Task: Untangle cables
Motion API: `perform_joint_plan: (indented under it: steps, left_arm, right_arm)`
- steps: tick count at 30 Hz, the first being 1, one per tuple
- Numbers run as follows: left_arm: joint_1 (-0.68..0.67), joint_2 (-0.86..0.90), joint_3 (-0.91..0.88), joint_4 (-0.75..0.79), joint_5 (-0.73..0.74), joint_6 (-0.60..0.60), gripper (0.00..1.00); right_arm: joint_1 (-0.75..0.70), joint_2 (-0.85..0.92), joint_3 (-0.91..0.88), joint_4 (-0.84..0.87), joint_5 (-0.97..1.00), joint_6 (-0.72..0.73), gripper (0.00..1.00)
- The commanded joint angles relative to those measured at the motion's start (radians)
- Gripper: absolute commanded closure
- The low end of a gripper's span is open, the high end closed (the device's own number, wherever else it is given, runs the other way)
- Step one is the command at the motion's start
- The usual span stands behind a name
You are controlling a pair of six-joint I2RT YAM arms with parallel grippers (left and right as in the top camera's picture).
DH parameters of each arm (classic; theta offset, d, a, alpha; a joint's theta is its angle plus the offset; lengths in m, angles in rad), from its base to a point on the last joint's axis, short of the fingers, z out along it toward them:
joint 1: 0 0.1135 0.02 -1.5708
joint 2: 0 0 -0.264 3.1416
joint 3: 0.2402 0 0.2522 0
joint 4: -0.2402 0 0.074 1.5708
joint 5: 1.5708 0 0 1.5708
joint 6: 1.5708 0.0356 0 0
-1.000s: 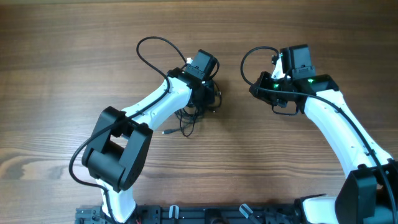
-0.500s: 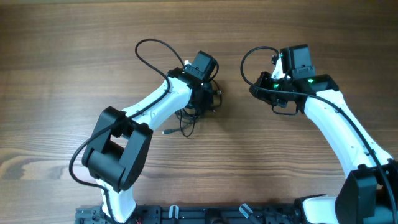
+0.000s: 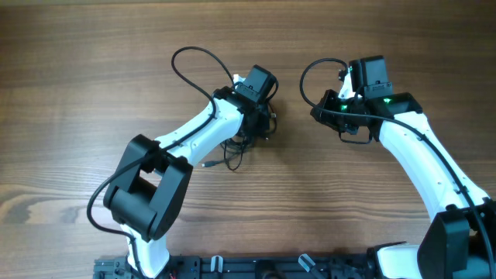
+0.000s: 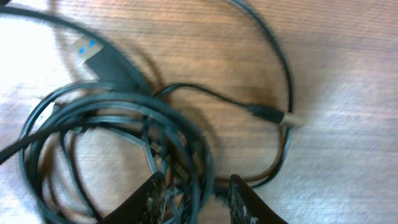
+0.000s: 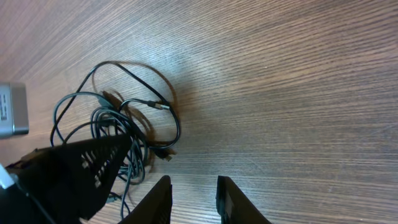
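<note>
Seen from overhead, the white left arm's bent wrist hides most of the tangle of thin black cables at the middle of the brown wooden table. The left wrist view is blurred. The left gripper straddles several strands, but I cannot tell whether it pinches them. The right gripper, narrowly parted and empty, hovers beside the tangle.

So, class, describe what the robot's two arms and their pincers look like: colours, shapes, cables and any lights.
Both the left arm and the right arm have smooth white links joined by chunky black joints. A thick black cable loops off each one. Green lights glow on the right arm. The left pincer and the right pincer each have two dark, tapered fingers.
</note>
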State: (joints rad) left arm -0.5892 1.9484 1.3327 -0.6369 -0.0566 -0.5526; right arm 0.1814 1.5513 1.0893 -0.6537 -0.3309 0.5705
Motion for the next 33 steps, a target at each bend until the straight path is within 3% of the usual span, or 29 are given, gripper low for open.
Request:
perform_joint_plan:
  steps: [1,4,9,17,21,33]
  left_arm:
    - [-0.001,-0.043,0.015,-0.056,-0.023,-0.033,0.64]
    - [-0.005,-0.042,0.014,-0.087,-0.023,-0.04,0.64]
    - [-0.05,-0.032,0.011,-0.076,-0.013,-0.066,0.73]
    - [-0.061,-0.018,0.01,-0.059,-0.043,-0.061,0.69]
    - [-0.056,-0.018,0.01,-0.06,-0.046,0.019,0.65]
    - [-0.054,-0.018,-0.045,-0.083,-0.047,0.022,0.66]
  right_arm:
    - [0.0,0.016,0.014,-0.006,0.019,-0.021,0.74]
    - [0.0,0.016,0.014,-0.006,0.019,-0.021,0.74]
    - [0.0,0.016,0.014,-0.011,0.019,-0.021,0.74]
    - [0.0,0.016,0.014,-0.013,0.019,-0.021,0.74]
    - [0.0,0.016,0.014,-0.014,0.019,-0.021,0.73]
    - [0.0,0.016,0.014,-0.016,0.02,-0.021,0.73]
